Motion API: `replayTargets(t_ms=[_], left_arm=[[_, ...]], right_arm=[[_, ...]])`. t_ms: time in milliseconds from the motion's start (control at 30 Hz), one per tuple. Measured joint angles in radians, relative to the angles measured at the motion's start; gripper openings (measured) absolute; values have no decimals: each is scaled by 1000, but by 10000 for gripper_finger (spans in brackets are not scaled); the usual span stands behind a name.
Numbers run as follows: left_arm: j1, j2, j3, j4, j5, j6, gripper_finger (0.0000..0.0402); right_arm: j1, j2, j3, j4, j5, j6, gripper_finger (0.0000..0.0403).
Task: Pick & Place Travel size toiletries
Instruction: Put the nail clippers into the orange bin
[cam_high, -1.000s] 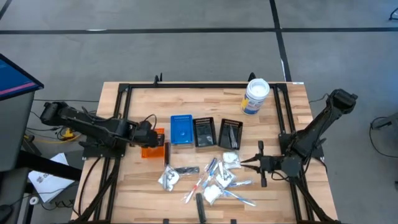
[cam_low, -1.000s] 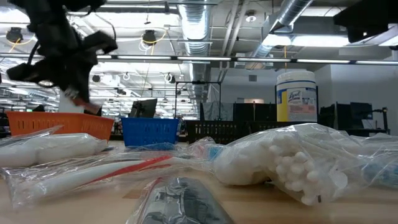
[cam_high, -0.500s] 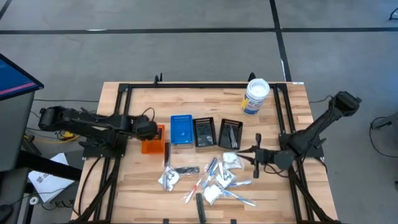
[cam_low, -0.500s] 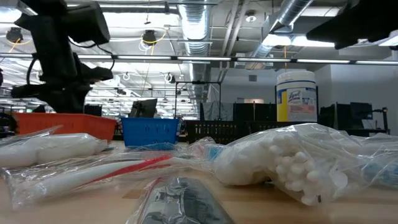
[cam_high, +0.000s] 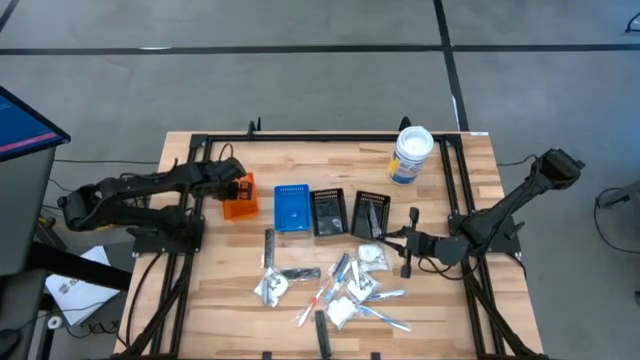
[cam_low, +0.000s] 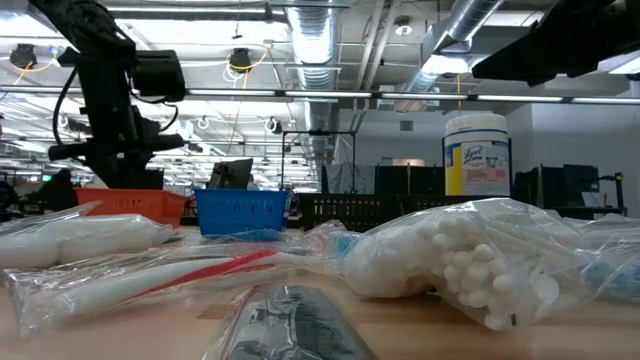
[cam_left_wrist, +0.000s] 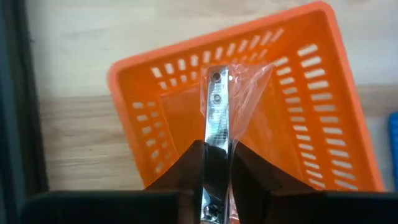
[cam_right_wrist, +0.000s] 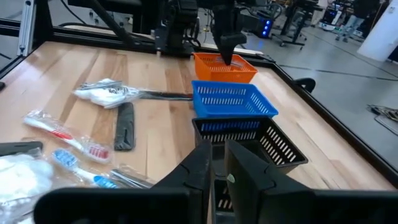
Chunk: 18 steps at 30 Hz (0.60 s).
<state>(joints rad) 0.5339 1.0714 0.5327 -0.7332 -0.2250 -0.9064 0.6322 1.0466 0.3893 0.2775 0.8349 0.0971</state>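
My left gripper (cam_high: 230, 186) stands over the orange bin (cam_high: 238, 197) at the table's left. It is shut on a slim silvery metal piece in clear wrap (cam_left_wrist: 216, 106), whose free end reaches down into the bin (cam_left_wrist: 311, 93). The other travel size toiletries (cam_high: 340, 285) lie in a loose heap on the near middle of the table: wrapped toothbrushes, white packets, dark pieces. My right gripper (cam_high: 405, 244) is shut with nothing in it. It hovers by the right black bin (cam_high: 370, 213), pointing nearly level toward the table's left. My left gripper pinches the silvery piece's upper end (cam_left_wrist: 215, 163) between its two fingers, from above, slanting down. The fingers lie along the piece, which points below them into the orange bin. Its clear wrap (cam_left_wrist: 252, 87) flares loose to one side. Whether its tip touches the bin I cannot tell.
A blue bin (cam_high: 292, 207) and two black bins (cam_high: 329, 212) stand in a row right of the orange one. A white tub with a blue label (cam_high: 411, 155) stands at the far right. A black frame (cam_high: 300, 138) runs around the table.
My left gripper has swung toward the table's far edge with the silvery piece, rolling as it went. The orange bin has slid the same way, from level with the near ends of the blue and black bins to beside their far ends. My right gripper has shifted slightly toward the black bins.
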Motion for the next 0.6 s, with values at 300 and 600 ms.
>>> replayTargets(t_ms=[300,600], left_arm=[[-24,-1,0,14,25,35,146],[-59,-77,105,17,57,91,159]], right_arm=[[1,0,0,-8,0,0,39],[-1,0,0,-13,0,0,41]])
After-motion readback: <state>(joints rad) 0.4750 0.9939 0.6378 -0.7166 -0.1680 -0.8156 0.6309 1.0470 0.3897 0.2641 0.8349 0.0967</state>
